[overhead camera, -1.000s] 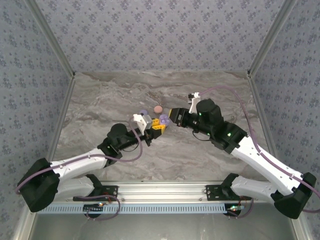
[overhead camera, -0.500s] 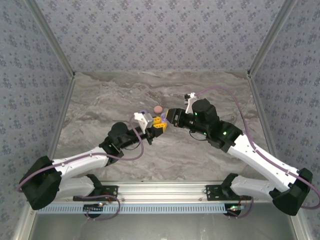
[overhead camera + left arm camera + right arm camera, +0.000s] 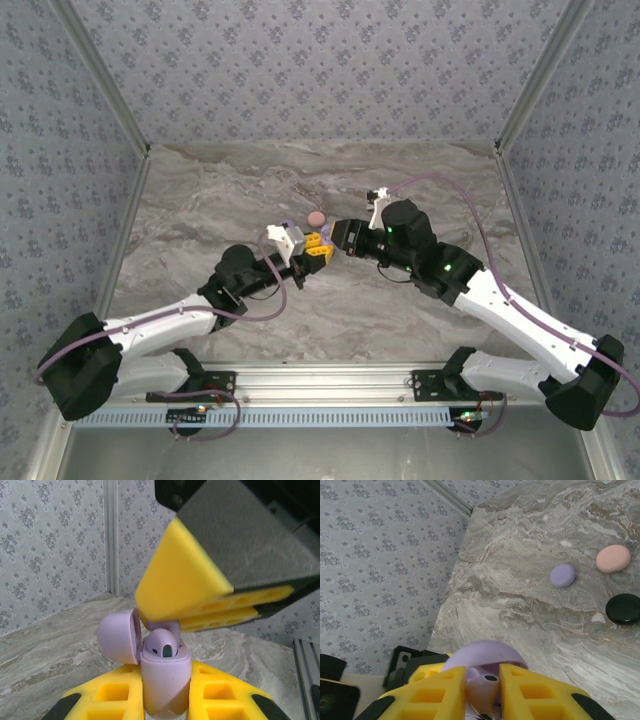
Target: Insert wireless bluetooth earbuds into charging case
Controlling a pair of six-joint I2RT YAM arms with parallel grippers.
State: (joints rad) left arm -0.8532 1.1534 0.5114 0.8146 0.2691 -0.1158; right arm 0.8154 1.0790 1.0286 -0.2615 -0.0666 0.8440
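Observation:
My left gripper (image 3: 166, 692) is shut on an upright lavender charging case (image 3: 165, 672) with its lid (image 3: 119, 636) swung open to the left. One lavender earbud (image 3: 161, 645) sits in the case's mouth. My right gripper (image 3: 483, 680) is part open around another lavender earbud (image 3: 486, 690), just over the open case (image 3: 482, 657). From the left wrist, a yellow right finger (image 3: 180, 587) hangs right above the case. In the top view both grippers meet at mid-table, left gripper (image 3: 314, 250) and right gripper (image 3: 330, 240).
Three closed round cases lie on the marble beyond the grippers: a lavender case (image 3: 563, 575), a pink case (image 3: 613, 558) and a black case (image 3: 623, 608). The pink case (image 3: 316, 218) lies just behind the grippers. Patterned walls enclose the table.
My right gripper has moved left until it stands over the case held in my left gripper. The left arm has stayed in place.

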